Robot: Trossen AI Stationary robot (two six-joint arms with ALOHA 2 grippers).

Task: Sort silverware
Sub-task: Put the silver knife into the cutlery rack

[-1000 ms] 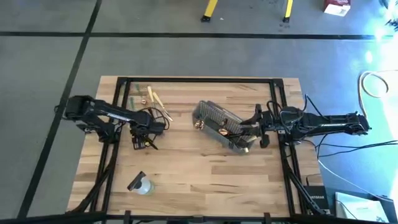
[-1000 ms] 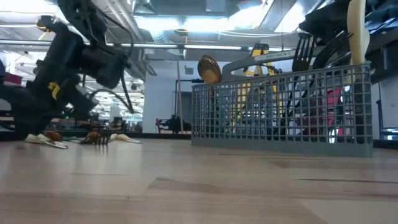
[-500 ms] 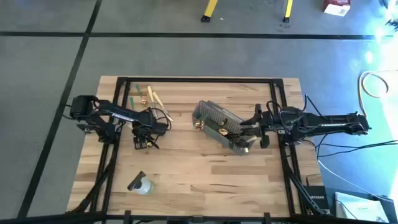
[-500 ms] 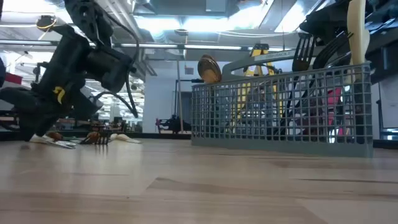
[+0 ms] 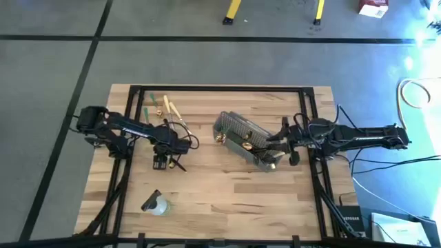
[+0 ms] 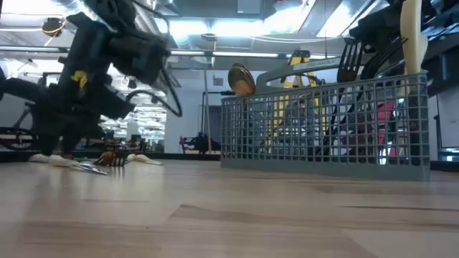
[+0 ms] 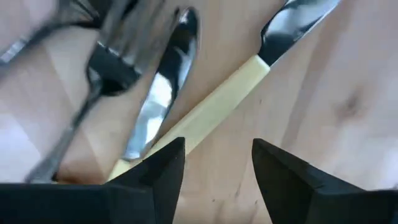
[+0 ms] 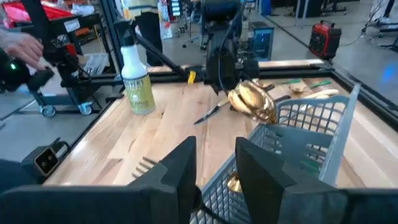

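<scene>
Pale wood surface [image 5: 220, 186] carries loose silverware [image 7: 155, 93] on its left side, beneath the left claw [image 7: 214, 165], whose fingers stand apart over a cream-handled knife [image 7: 211, 109]. Right claw [image 8: 214, 165], fingers parted and empty, sits at the grey mesh basket [image 5: 248, 140] holding more utensils.

The pale butcher-block wooden table [image 5: 227, 186] looks smooth with a soft sheen. The grey wire-mesh basket [image 6: 326, 125] is matt, like coated metal. Beneath the left arm, a cream-handled knife [image 7: 217, 102] has a matt plastic-looking grip and a mirror-bright blade; the dark steel fork [image 7: 102, 74] beside it shines glossy. A gold spoon [image 8: 252, 102] gleams, polished.
</scene>
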